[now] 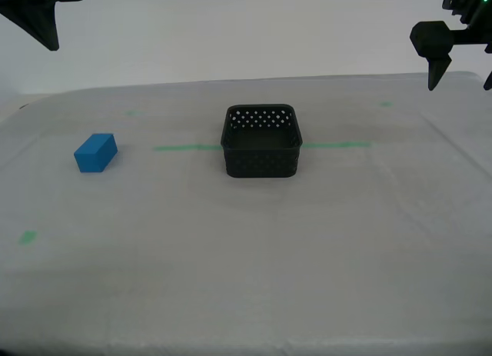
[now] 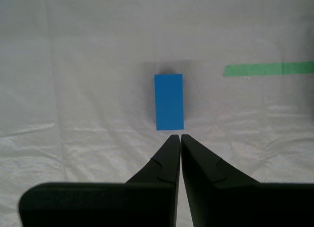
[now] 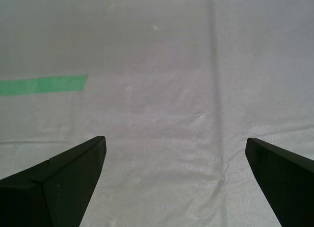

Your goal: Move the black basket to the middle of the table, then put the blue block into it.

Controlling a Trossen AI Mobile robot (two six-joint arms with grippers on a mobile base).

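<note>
**Q:** Bare cloth fills the lower part of the exterior view, so what do I have to work with, biggest first?

**R:** First comes the table [image 1: 254, 287], grey-white cloth across nearly the whole frame, with a green tape line [image 1: 184, 148] running across it at mid height. Then the black basket [image 1: 261, 141], upright and empty, sitting on that line at about the centre of the frame. Smallest is the blue block [image 1: 96, 153], at the left of the frame, well apart from the basket, lying alone on the cloth.

**Q:** And the grippers?

**R:** My second gripper [image 2: 176, 137] looks straight down on the block, which sits just beyond its tips; its jaws are pressed together with only a hairline between them. My first gripper [image 3: 175, 153] has its jaws wide apart over bare cloth, with an end of green tape nearby and nothing between them. Both hang well above the table (the dark shapes at the exterior view's upper corners).

**Q:** Which step is this?

**R:** I judge the basket already placed, so the block step is in hand and not yet begun. Next, I think my second gripper must spread its jaws, come down astride the block's narrow sides, close, lift, carry it over the basket and let go.
</note>
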